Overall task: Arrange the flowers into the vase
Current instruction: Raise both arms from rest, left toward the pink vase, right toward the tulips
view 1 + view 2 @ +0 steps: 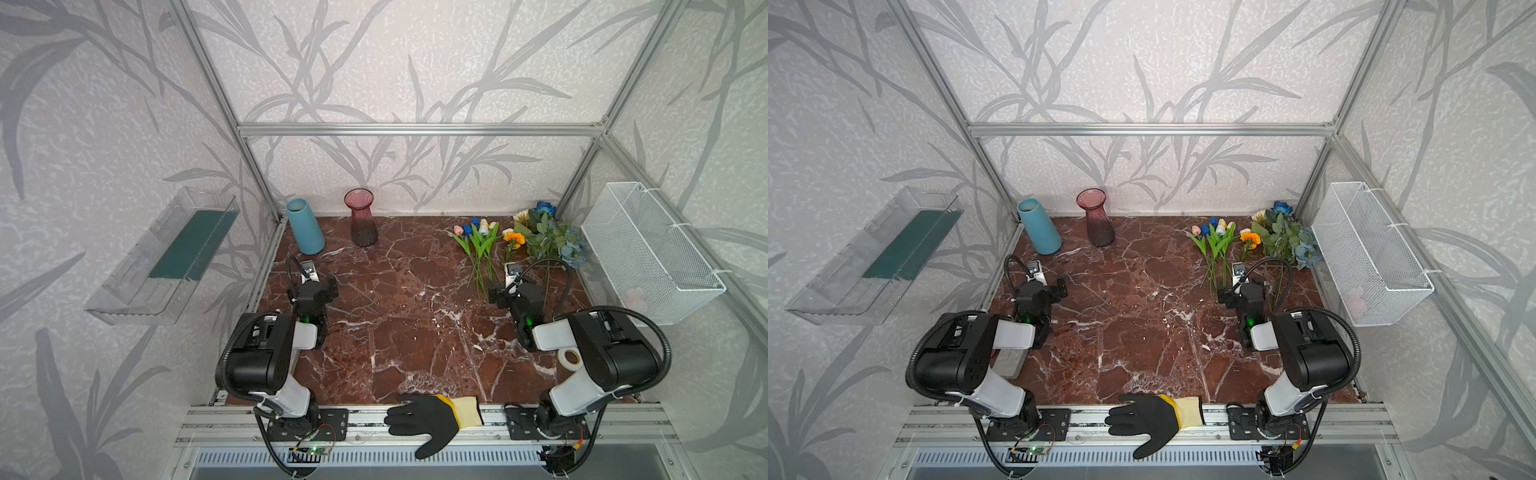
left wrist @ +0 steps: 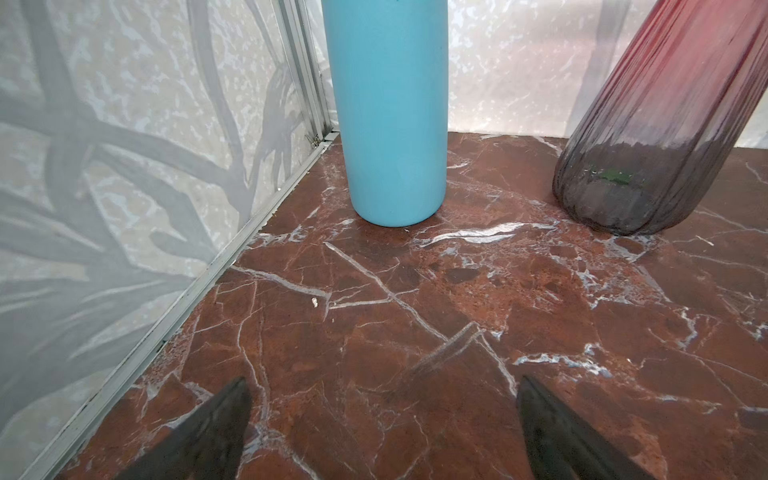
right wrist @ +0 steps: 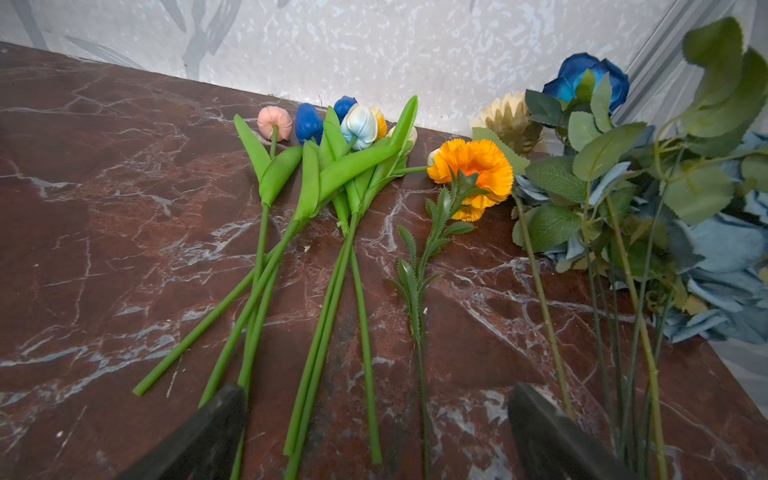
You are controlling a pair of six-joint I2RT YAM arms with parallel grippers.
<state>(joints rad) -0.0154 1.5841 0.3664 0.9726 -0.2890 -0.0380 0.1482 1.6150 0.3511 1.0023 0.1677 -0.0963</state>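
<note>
**Flowers flat, both claws apart**

Back left, a blue vase [image 1: 305,226] and a pink glass vase [image 1: 361,218] stand upright before the left gripper [image 2: 382,382], whose jaws are apart and empty. Back right, the flowers [image 1: 515,241] lie on the marble table [image 1: 415,332], stems toward the right gripper [image 3: 378,388], also apart and empty.

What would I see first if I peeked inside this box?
The bright flowers, pink, blue, white and orange, lying flat at the far right of the red marble table. At the back left stand a pink glass vase and a sky-blue vase, with no flowers sticking out. A black glove rests on the metal rail at the front.
</note>
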